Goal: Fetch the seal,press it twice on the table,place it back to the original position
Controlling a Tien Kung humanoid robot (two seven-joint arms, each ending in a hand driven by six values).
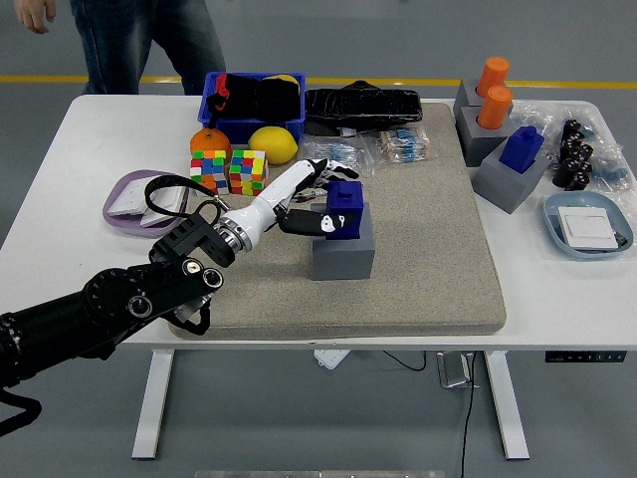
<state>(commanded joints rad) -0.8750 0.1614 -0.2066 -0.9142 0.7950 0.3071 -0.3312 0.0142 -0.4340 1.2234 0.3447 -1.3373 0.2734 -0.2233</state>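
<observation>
The blue seal (349,202) sits on top of a grey block (344,257) in the middle of the tan mat (428,259). It looks tilted a little toward the left. My left hand (329,200) reaches in from the lower left. Its fingers lie behind the seal and its thumb is on the seal's front face, so it grips the seal. The seal's base still looks in contact with the block. My right arm is out of view.
Two puzzle cubes (229,171), a lemon (273,144), an orange (210,140) and a blue bin (211,110) stand behind my arm. More seals on grey blocks (521,147) stand at the right. A person (139,40) stands at the far left.
</observation>
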